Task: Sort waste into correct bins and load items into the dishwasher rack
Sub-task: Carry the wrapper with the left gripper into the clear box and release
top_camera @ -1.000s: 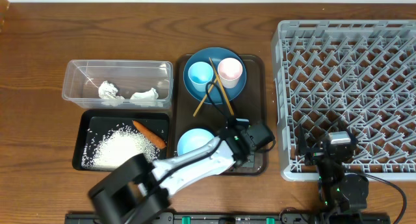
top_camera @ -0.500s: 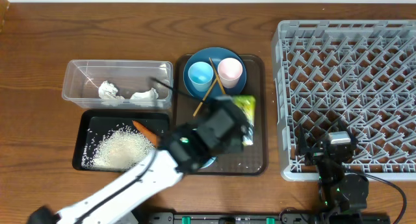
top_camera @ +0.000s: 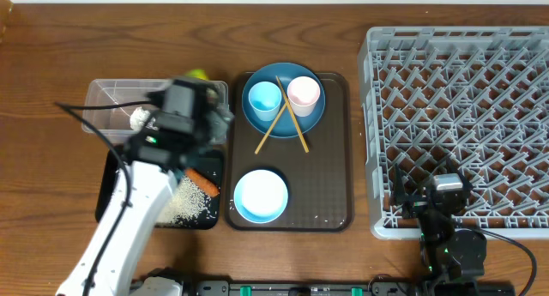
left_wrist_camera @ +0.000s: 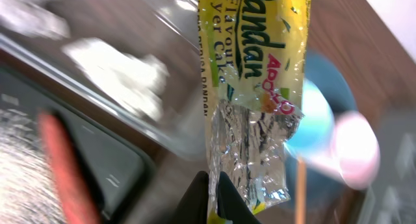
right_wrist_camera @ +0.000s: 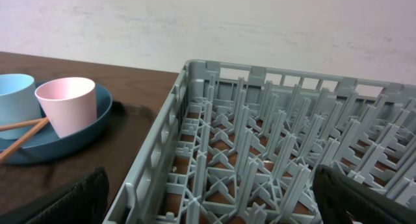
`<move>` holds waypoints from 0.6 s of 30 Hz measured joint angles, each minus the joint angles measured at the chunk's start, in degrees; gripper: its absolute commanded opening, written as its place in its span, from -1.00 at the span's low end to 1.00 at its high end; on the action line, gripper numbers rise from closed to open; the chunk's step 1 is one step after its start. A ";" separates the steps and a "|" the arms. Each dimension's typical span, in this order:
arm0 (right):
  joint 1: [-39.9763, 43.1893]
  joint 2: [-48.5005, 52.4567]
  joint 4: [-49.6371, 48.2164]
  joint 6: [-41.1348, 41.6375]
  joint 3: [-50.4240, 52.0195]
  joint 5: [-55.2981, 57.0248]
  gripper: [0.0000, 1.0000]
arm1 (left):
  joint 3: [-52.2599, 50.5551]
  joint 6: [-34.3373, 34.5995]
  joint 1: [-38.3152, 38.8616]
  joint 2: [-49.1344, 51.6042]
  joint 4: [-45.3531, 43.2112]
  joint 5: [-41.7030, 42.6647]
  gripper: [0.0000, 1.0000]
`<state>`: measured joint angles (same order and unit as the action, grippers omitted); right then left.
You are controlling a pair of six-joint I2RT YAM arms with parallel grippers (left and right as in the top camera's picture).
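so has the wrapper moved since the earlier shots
Yes. The wrapper has gone left, off the brown tray to the far edge of the clear box, pinched in the left end effector.

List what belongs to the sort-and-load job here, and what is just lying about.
Job:
snack wrapper, held in the left gripper; tissue; carrot; rice; clear box; black tray; plate; bowl; light-blue cup; pink cup; chopsticks; rack.

Lying about:
brown serving tray; wooden table.
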<state>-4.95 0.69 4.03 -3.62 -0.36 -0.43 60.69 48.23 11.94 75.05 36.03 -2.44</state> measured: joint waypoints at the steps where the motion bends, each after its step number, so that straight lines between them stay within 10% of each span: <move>1: 0.00 0.00 0.00 0.00 0.00 0.00 0.98 | 0.00 0.00 -2.75 0.90 -0.26 -0.09 -0.87; 11: 0.00 0.00 0.00 0.00 0.00 0.00 0.99 | 0.00 0.00 -17.84 10.25 -6.56 2.10 -0.84; 18: 0.00 0.00 0.00 0.00 0.00 0.00 0.98 | 0.00 -0.11 -21.31 13.70 -7.96 3.34 0.32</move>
<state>-4.95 0.69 4.03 -3.62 -0.36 -0.43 60.69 48.12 -9.37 88.75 28.08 0.91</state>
